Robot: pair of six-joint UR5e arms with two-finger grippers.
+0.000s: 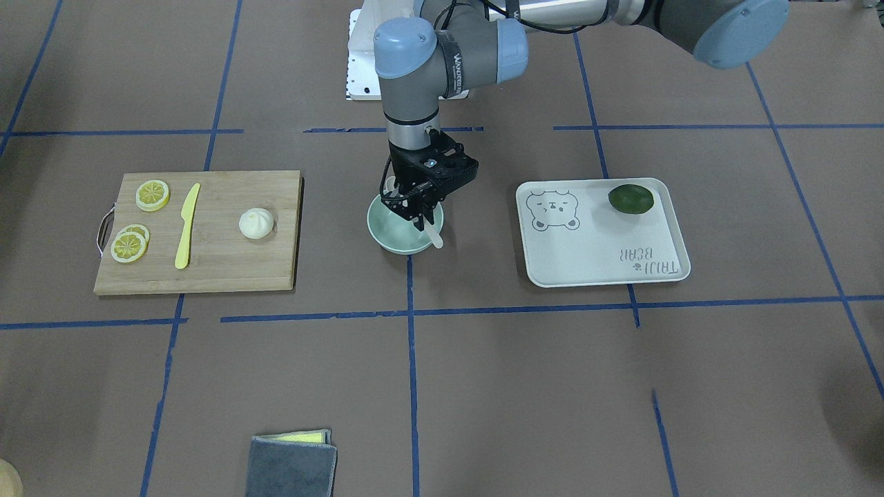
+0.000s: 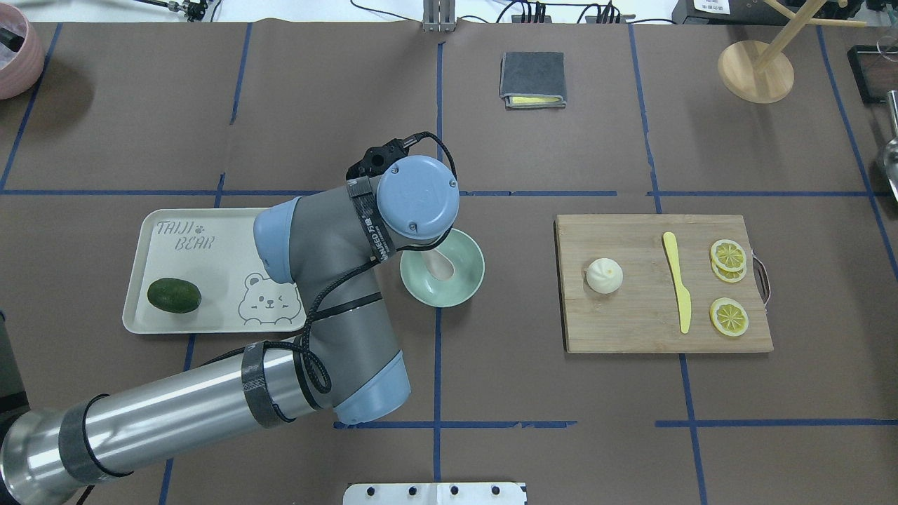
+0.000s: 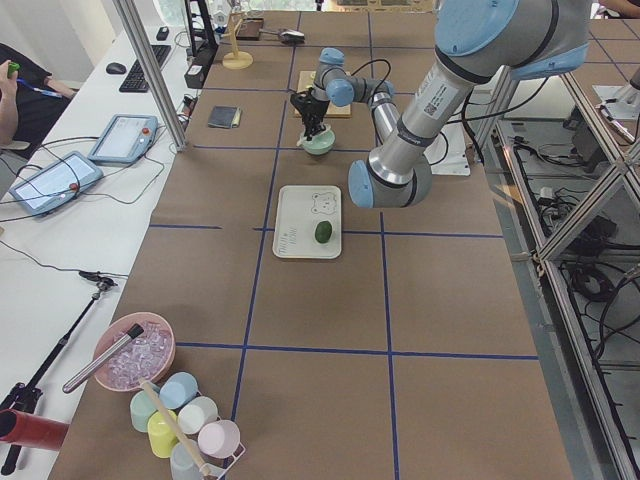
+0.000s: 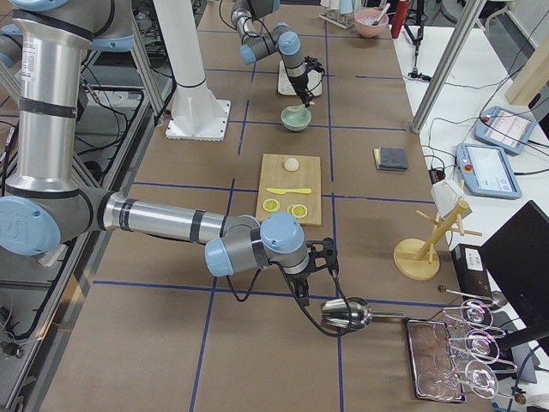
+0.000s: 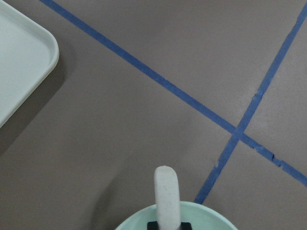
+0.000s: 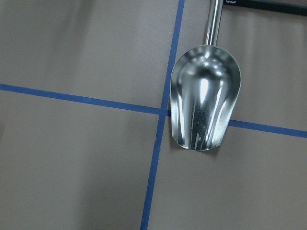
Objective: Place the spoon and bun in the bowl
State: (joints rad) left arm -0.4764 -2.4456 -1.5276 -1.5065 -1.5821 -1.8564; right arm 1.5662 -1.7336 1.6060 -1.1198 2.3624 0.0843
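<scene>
My left pincer [image 1: 414, 219] hangs slightly tilted over the bowl [image 1: 392, 239], which sits on the brown table at a crossing of blue tape lines, between the wooden cutting board [image 1: 221, 269] and the tray [image 1: 594, 248] with the bear drawing. The spoon [image 1: 435, 237] is pinched between my left fingertips, which press it on both sides in my wrist view. It is tilted, and its handle pokes out over the bowl's rim towards the operators' side, while the rest of it lies within the bowl's outline. I cannot tell whether the scoop touches the bottom. The bun [image 1: 256, 223] sits upright on the cutting board, well apart from the bowl, on the half of the board nearer to it. Beside the bun lies a yellow knife [image 1: 186, 224], and past the knife are the lemon slices [image 1: 152, 195]. A dark green fruit [image 1: 630, 199] rests in a corner of the tray. My right pincer [image 4: 302, 296] is far off at the table's other end, hanging well above a metal scoop [image 6: 205, 103] that lies across a tape crossing. Its fingers are wide apart.
</scene>
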